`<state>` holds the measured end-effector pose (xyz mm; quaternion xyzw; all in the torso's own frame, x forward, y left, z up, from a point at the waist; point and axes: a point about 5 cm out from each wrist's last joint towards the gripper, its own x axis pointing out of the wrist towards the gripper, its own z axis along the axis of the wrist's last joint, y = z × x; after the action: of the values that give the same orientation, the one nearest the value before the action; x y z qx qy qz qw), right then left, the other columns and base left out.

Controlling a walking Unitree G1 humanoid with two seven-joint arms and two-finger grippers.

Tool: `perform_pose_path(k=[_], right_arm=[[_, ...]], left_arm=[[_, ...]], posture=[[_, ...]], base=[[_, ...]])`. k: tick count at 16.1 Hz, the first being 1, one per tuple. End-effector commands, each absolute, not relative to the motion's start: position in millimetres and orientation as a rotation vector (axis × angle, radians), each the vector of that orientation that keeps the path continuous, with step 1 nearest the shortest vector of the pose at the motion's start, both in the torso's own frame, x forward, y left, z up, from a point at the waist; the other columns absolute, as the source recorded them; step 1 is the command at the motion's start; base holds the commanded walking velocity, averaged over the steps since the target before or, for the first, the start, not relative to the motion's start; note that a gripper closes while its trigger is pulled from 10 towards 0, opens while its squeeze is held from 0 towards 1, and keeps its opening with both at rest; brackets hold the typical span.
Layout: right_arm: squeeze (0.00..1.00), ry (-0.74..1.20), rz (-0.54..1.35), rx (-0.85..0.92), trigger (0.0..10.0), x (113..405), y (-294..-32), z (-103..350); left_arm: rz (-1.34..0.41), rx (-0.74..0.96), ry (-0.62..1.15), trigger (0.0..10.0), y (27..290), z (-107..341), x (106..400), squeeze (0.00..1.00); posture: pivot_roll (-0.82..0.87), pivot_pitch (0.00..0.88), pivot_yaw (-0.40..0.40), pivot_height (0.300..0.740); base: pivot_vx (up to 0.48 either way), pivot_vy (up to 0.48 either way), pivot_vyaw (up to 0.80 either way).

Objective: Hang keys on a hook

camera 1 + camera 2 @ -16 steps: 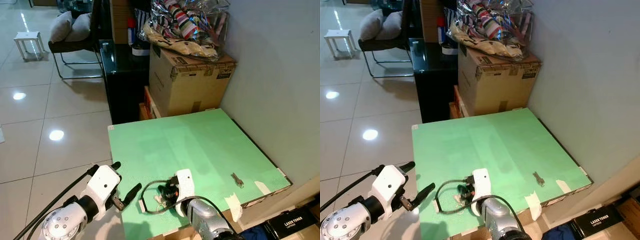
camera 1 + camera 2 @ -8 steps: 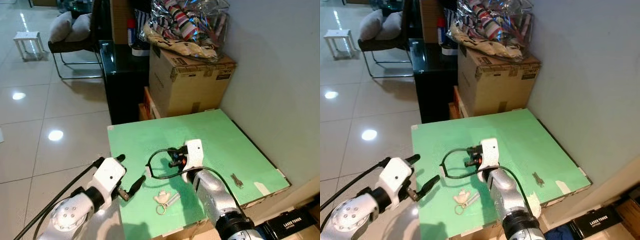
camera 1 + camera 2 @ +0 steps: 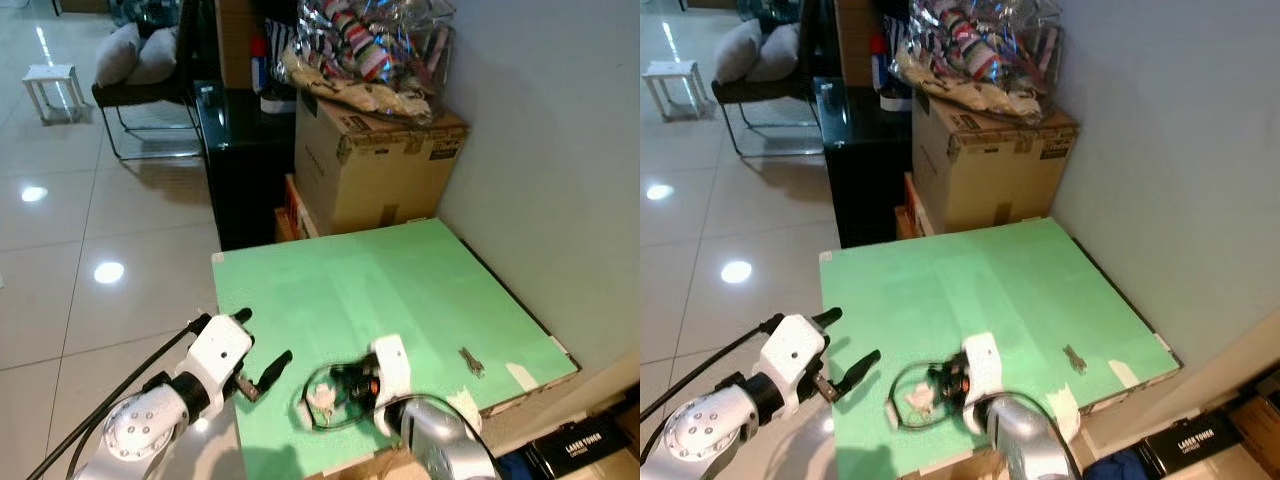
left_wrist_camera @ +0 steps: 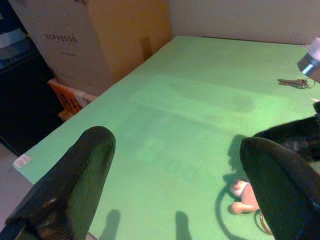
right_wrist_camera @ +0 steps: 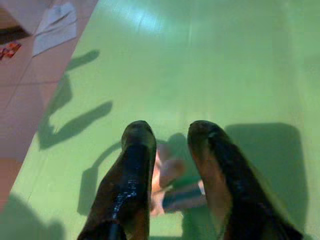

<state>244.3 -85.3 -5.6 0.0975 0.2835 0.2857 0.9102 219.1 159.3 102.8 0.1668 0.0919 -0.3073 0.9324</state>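
Observation:
A key bunch (image 3: 322, 398) with a pale charm lies near the front edge of the green table (image 3: 400, 270). My right gripper (image 3: 336, 388) is low over it. In the right wrist view the two black fingers (image 5: 135, 150) stand a little apart, open, with the charm (image 5: 169, 169) and a key on the table between them. My left gripper (image 3: 262, 338) hovers open at the table's left front edge, apart from the bunch; its wrist view shows the charm (image 4: 241, 194) ahead. A second small bunch of keys lies toward the right front of the table.
A cardboard box (image 3: 380, 160) topped with wrapped goods stands behind the table, a black cabinet (image 3: 235, 150) to its left. A grey wall runs along the right. Tape strips (image 3: 520, 377) mark the front right corner. Tiled floor and a chair (image 3: 140, 70) lie left.
My right gripper, raised above mid-table half a second ago, has come back down toward the front edge and over the key bunch. The left gripper has barely moved.

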Motion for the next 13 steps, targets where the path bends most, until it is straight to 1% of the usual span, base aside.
perform_pose_path(k=[1,6,7,13], right_arm=[[1.00,0.574,0.626,0.166,10.0,243.0,-83.6,-1.5],[1.00,0.569,0.653,0.104,10.0,242.6,-78.2,-0.7],[1.00,0.569,0.652,0.076,10.0,242.8,-79.6,-0.7],[1.00,0.593,0.628,0.034,10.0,245.9,-84.3,-4.4]], left_arm=[[-0.641,0.348,0.193,10.0,158.4,102.2,215.5,0.00],[-0.638,0.346,0.201,10.0,159.0,101.3,213.0,0.00],[-0.638,0.344,0.201,10.0,158.1,101.0,212.4,0.00],[-0.634,0.342,0.199,10.0,157.0,100.0,212.9,0.00]], posture=[[0.03,0.006,-0.052,0.740],[0.03,0.015,-0.052,0.740],[0.03,0.018,-0.053,0.740],[0.03,0.014,-0.060,0.740]], base=[[0.000,0.000,0.00],[0.000,0.000,0.00],[0.000,0.000,0.00],[0.000,0.000,0.00]])
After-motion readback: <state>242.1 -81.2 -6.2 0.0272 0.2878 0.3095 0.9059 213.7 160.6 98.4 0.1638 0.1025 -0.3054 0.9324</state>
